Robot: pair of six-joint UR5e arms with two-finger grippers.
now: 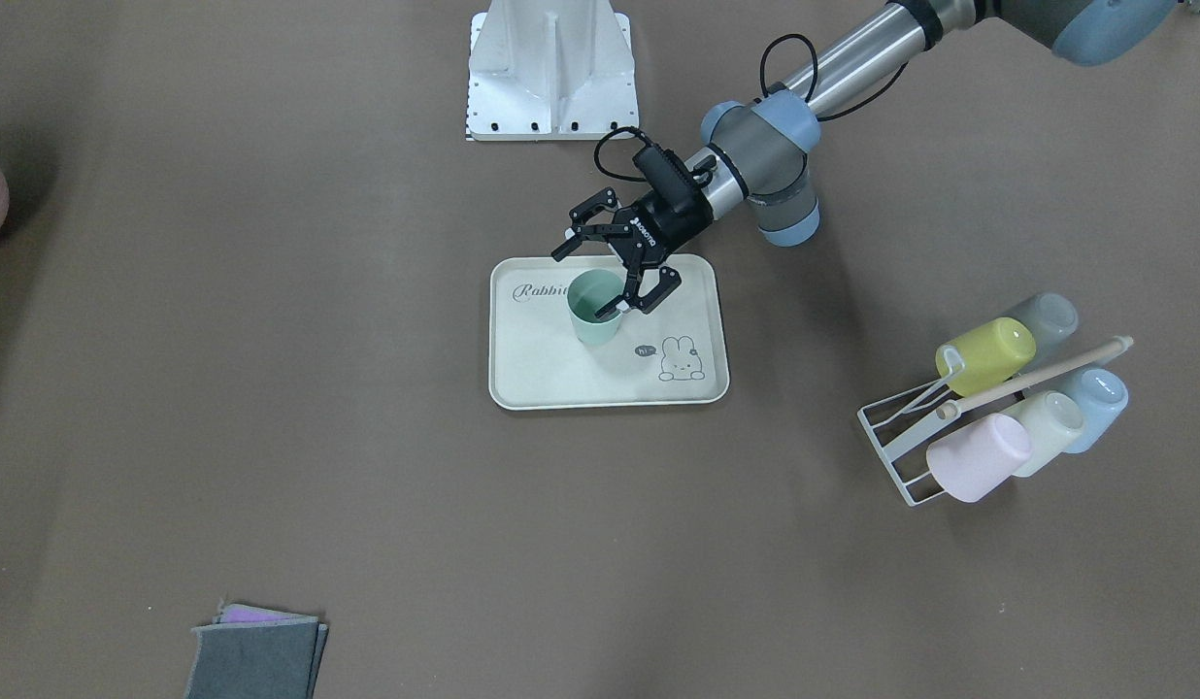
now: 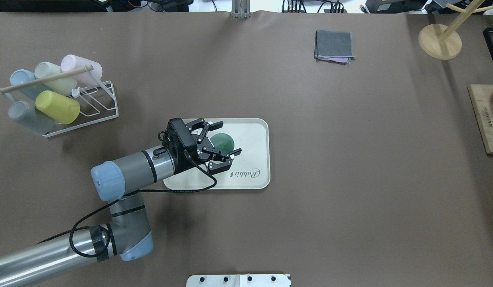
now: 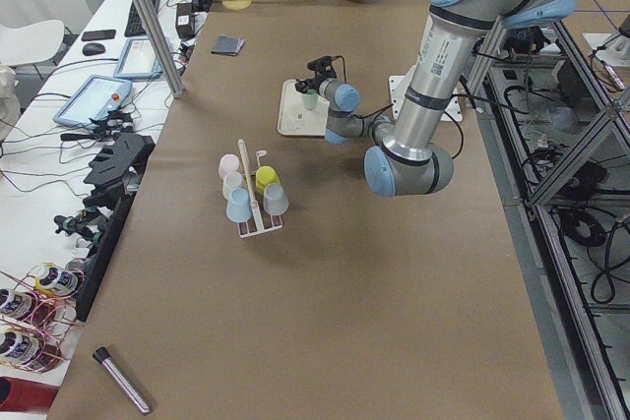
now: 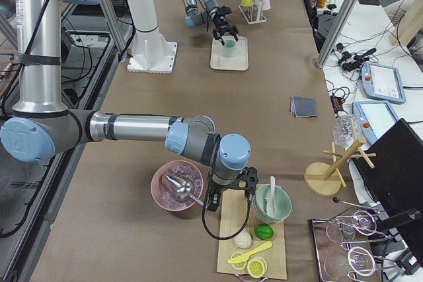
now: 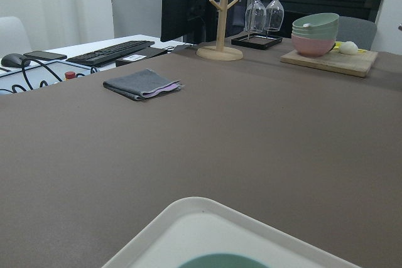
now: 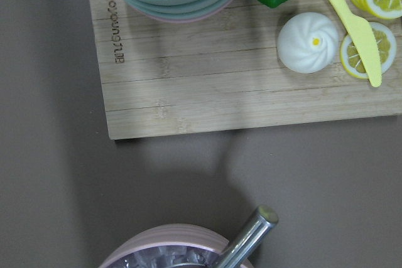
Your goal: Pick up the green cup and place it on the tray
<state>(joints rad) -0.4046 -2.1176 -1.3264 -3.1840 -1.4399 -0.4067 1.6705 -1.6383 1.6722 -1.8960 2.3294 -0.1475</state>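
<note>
The green cup (image 1: 592, 330) stands upright on the cream tray (image 1: 561, 379), near the "Rabbit" lettering. It also shows in the overhead view (image 2: 222, 142) and as a rim at the bottom of the left wrist view (image 5: 217, 260). My left gripper (image 1: 583, 283) is open, its fingers spread on either side of the cup's rim, and it holds nothing (image 2: 227, 139). My right gripper (image 4: 228, 196) shows only in the exterior right view, low between a pink bowl and a wooden board. It is open.
A white wire rack (image 2: 87, 111) with several pastel cups stands on my left. A folded grey cloth (image 2: 334, 44) lies at the far side. A wooden board (image 6: 239, 67) with bowls and food and a pink bowl (image 6: 169, 252) lie under my right wrist.
</note>
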